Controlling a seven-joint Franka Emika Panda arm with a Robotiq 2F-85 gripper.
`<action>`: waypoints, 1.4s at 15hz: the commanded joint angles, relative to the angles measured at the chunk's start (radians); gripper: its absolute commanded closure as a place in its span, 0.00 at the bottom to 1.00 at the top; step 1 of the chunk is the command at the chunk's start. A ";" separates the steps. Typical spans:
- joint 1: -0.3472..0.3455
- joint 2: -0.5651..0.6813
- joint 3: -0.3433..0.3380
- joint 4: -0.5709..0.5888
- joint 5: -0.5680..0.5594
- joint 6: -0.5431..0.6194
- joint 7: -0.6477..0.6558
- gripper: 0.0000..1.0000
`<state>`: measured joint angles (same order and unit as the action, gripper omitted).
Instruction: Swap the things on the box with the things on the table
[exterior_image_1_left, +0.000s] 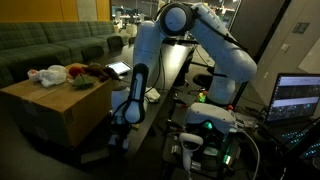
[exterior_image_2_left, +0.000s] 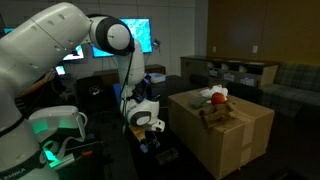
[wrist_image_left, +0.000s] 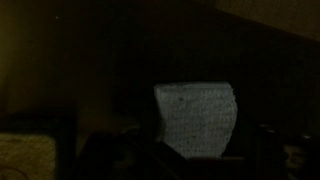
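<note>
Hanging hand (exterior_image_2_left: 148, 138), seemingly just beside box (exterior_image_2_left: 230, 138)

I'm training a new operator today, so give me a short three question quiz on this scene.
1. True or false: the gripper hovers above the top of the cardboard box.
2. What lies on the box? A) plates B) small things, one red C) nothing
3. What colour glows at the robot base?
Key: 1 false, it hangs low beside the box; 2 B; 3 green.

Soft toys (exterior_image_1_left: 52, 74) atop cardboard box (exterior_image_1_left: 60, 115)
</note>
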<state>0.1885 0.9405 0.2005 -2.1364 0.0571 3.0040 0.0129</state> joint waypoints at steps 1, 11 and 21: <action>-0.008 -0.007 0.005 0.013 -0.014 -0.039 -0.004 0.55; 0.001 -0.161 -0.004 -0.011 -0.027 -0.301 -0.014 0.98; 0.025 -0.455 -0.041 0.015 -0.035 -0.534 0.036 0.97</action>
<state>0.1930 0.5675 0.1840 -2.1234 0.0472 2.5135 0.0110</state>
